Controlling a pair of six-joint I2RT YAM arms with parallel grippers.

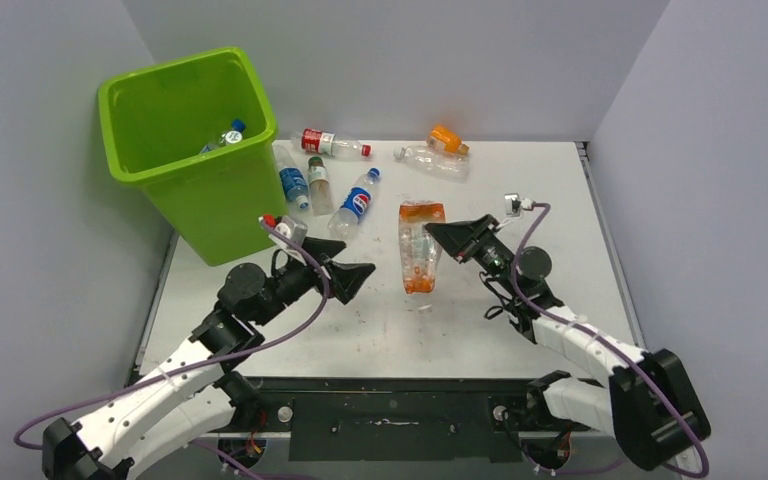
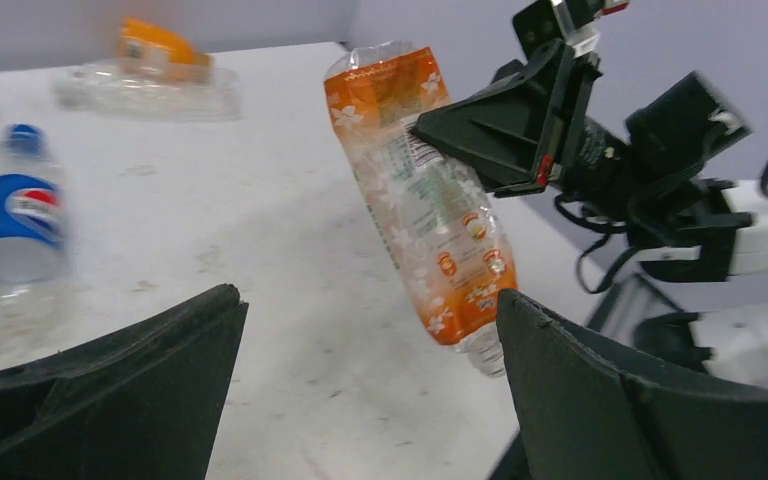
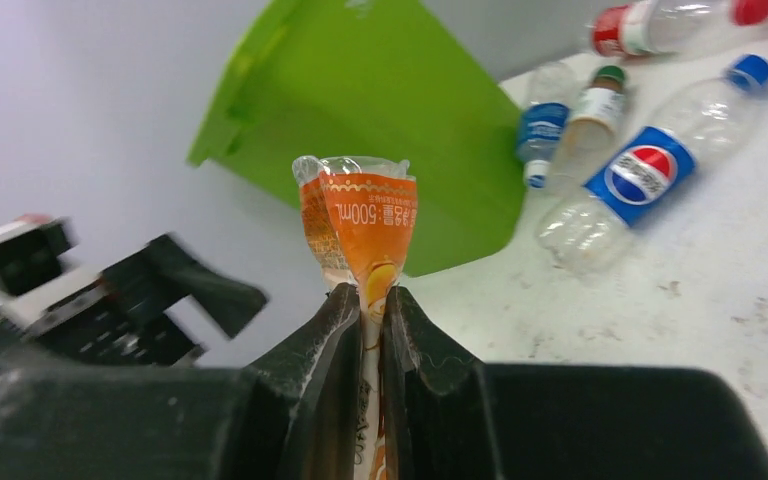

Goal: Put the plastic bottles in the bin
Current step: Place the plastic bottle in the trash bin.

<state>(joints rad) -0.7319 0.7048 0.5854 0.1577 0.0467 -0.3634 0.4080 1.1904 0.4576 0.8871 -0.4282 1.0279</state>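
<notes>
My right gripper (image 1: 432, 232) is shut on the flattened side of a crushed orange-labelled plastic bottle (image 1: 420, 250) and holds it tilted above mid-table, neck end down. In the right wrist view the jaws (image 3: 368, 300) pinch the bottle (image 3: 365, 215) flat. My left gripper (image 1: 358, 278) is open and empty, just left of that bottle; the bottle (image 2: 430, 210) hangs ahead of its right finger (image 2: 600, 390). The lime-green bin (image 1: 190, 150) stands at the far left with one bottle (image 1: 225, 135) inside. Several bottles lie on the table: Pepsi (image 1: 357, 203), blue-label (image 1: 293, 185), brown (image 1: 318, 183), red-label (image 1: 330, 143).
A crushed orange bottle (image 1: 447, 140) and a flattened clear bottle (image 1: 432, 160) lie at the far edge of the white table (image 1: 560, 200). Grey walls close in the left, back and right sides. The two arms' grippers face each other closely at mid-table.
</notes>
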